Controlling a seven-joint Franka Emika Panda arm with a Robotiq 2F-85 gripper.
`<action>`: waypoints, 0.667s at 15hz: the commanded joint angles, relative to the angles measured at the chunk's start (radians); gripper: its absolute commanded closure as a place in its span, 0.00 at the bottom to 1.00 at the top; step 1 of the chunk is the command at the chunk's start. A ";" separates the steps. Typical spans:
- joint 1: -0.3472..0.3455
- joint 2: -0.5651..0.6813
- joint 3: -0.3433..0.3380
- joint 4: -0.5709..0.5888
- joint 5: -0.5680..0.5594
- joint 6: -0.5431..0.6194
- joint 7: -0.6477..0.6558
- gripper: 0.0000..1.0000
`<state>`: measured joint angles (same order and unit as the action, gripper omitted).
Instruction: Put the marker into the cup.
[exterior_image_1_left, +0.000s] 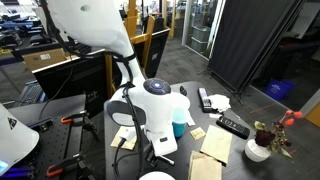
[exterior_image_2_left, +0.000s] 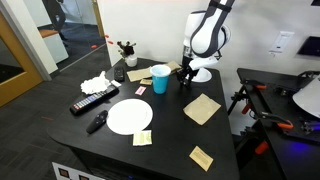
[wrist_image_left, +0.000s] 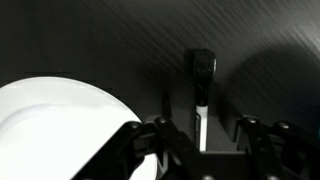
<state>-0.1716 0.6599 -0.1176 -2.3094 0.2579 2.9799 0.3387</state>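
Observation:
The marker (wrist_image_left: 202, 98), with a black cap and a lighter body, lies on the dark table in the wrist view, pointing away from me. My gripper (wrist_image_left: 205, 142) is low over it, its two fingers apart with the marker's near end between them, closer to the left finger. In an exterior view the gripper (exterior_image_2_left: 185, 78) is down at the table just beside the light blue cup (exterior_image_2_left: 160, 79), which stands upright. There the marker is too small to make out. The cup (exterior_image_1_left: 180, 126) is partly hidden behind the robot arm.
A white plate (exterior_image_2_left: 128, 116) lies in front of the cup and shows in the wrist view (wrist_image_left: 50, 130). Three black remotes (exterior_image_2_left: 92, 102) and crumpled tissue (exterior_image_2_left: 96, 84) lie nearby. A flower vase (exterior_image_2_left: 127, 48) stands at the back. Brown napkins (exterior_image_2_left: 201, 108) lie on the table.

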 joint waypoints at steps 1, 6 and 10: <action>-0.027 0.014 0.024 0.010 0.027 0.027 -0.031 0.78; -0.024 0.007 0.019 0.012 0.024 0.018 -0.028 1.00; 0.023 -0.051 -0.028 -0.026 0.001 -0.036 -0.015 0.97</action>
<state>-0.1783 0.6614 -0.1127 -2.3017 0.2583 2.9828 0.3385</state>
